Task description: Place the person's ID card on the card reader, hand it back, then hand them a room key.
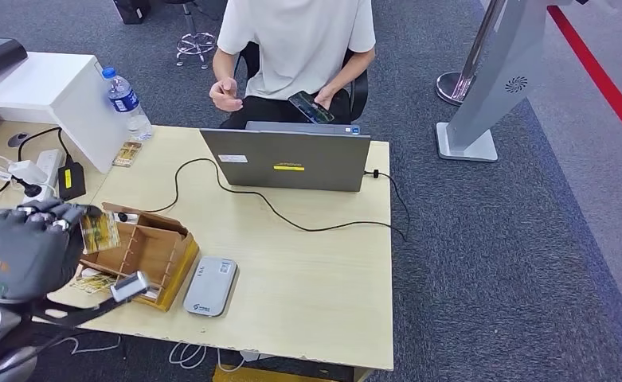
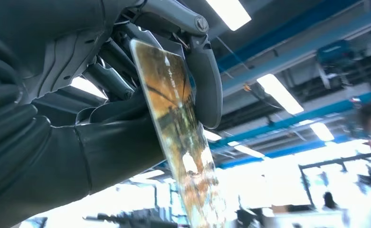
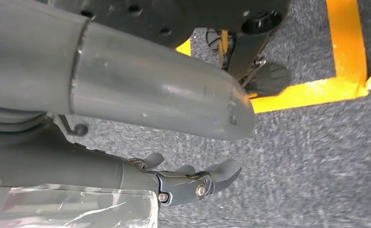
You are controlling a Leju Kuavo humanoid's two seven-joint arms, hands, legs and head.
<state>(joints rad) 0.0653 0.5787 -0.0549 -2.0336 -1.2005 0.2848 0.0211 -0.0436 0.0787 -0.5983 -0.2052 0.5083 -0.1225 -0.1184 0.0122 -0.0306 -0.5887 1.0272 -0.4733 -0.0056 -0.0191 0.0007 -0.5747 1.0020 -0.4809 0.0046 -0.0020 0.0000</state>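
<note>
the left hand pinches a room key card above the wooden card box at the table's near left, so the key handover looks in hand. next: carry it far toward the person. the right hand hangs with fingers apart, holding nothing.

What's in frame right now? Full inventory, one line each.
Cards: several; one, yellow-brown print, pinched in the left hand above the organiser.
Card reader: 1, grey, near table edge beside the organiser.
Wooden organiser: 1, brown, table's near left.
Laptop: 1, grey, far side, lid toward the robot.
Cable: 1, black, across the table from the laptop.
Water bottle: 1, clear with blue cap, far left.
Table: 1, light wood.
Person: 1, white shirt, seated behind the laptop, phone in hand.
Left hand: dark grey, raised.
Right hand: grey, hanging over carpet, holds nothing.
</note>
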